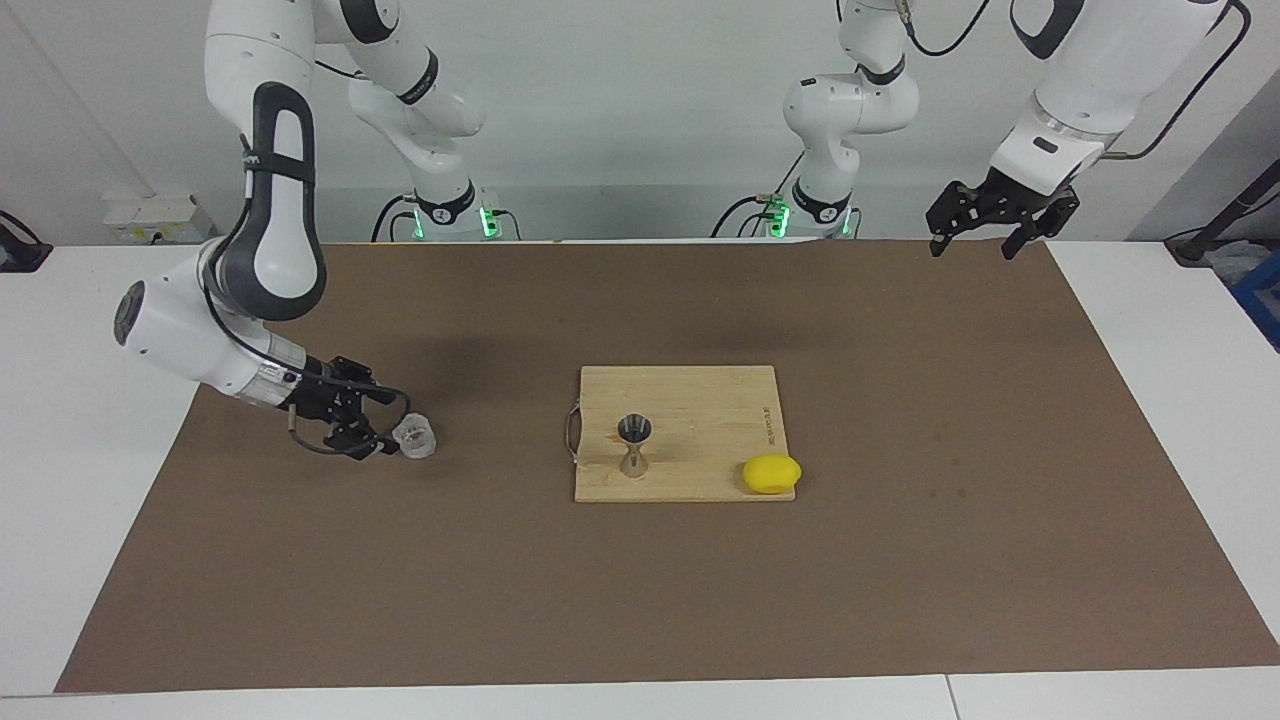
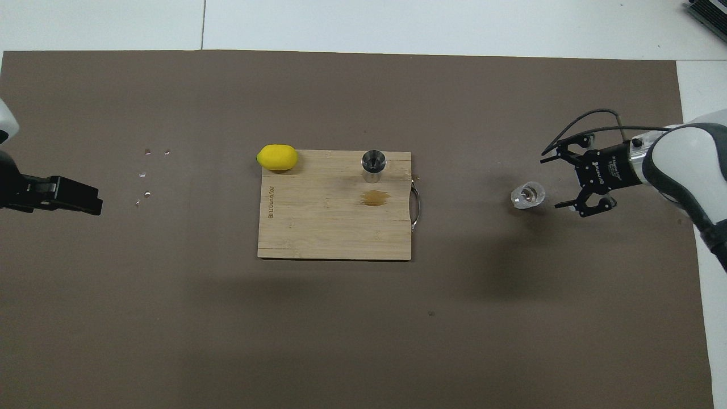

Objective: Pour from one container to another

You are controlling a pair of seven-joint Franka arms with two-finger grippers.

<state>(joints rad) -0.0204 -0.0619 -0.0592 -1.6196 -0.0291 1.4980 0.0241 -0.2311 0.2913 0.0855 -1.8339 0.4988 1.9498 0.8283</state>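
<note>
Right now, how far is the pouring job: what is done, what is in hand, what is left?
Done, it seems: the glass cup stands on the mat toward the right arm's end, apart from the jigger on the cutting board. In hand: nothing; the right gripper is open beside the cup. The left gripper waits, open. Left: probably only withdrawing.

Facing and overhead cameras, both high and distant, share the table (image 1: 1100, 420)

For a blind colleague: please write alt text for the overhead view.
The right end effector is open beside a clear glass cup standing on the brown mat. A steel jigger and lemon sit on a bamboo cutting board; the left end effector waits.
</note>
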